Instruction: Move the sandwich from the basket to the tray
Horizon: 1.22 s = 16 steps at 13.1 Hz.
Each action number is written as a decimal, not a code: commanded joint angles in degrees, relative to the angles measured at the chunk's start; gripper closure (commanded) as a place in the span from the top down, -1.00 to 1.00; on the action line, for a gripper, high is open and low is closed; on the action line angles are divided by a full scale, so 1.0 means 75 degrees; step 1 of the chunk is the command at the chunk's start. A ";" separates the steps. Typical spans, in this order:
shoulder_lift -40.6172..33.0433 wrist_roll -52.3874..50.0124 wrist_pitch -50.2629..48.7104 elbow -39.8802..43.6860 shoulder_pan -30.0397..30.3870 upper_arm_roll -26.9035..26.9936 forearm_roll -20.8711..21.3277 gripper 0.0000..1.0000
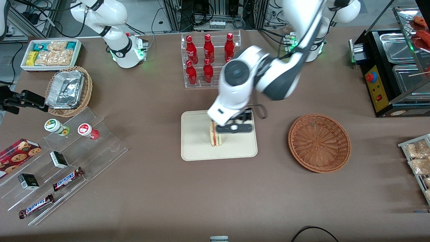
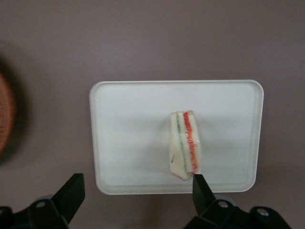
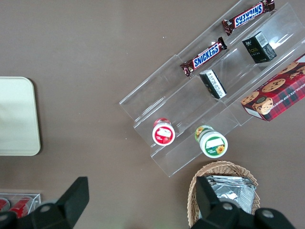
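Note:
The sandwich [image 1: 215, 136] stands on its edge on the cream tray [image 1: 198, 148], its red and green filling layers showing. The left wrist view shows the sandwich [image 2: 185, 144] on the tray [image 2: 128, 124]. My left gripper [image 1: 234, 127] hovers above the tray, high up and well clear of the sandwich, open and empty. Its fingertips [image 2: 200, 185] are spread wide and the gripper [image 2: 138, 188] holds nothing. The reddish-brown basket [image 1: 319, 143] sits empty beside the tray, toward the working arm's end of the table. Its blurred rim [image 2: 5, 114] shows in the left wrist view.
A clear rack of red bottles [image 1: 209, 58] stands farther from the front camera than the tray. A tan wicker basket with foil containers [image 1: 69, 90], a white snack bin [image 1: 50, 53] and a clear stepped stand [image 1: 60, 161] lie toward the parked arm's end. A black appliance [image 1: 393, 67] stands at the working arm's end.

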 commanded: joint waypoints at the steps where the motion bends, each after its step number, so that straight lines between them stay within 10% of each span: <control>1: -0.0861 -0.0210 -0.0817 -0.0260 0.0711 -0.0053 0.0094 0.99; 16: -0.3581 0.4017 -0.2204 -0.2110 0.4076 -0.0042 0.0656 0.99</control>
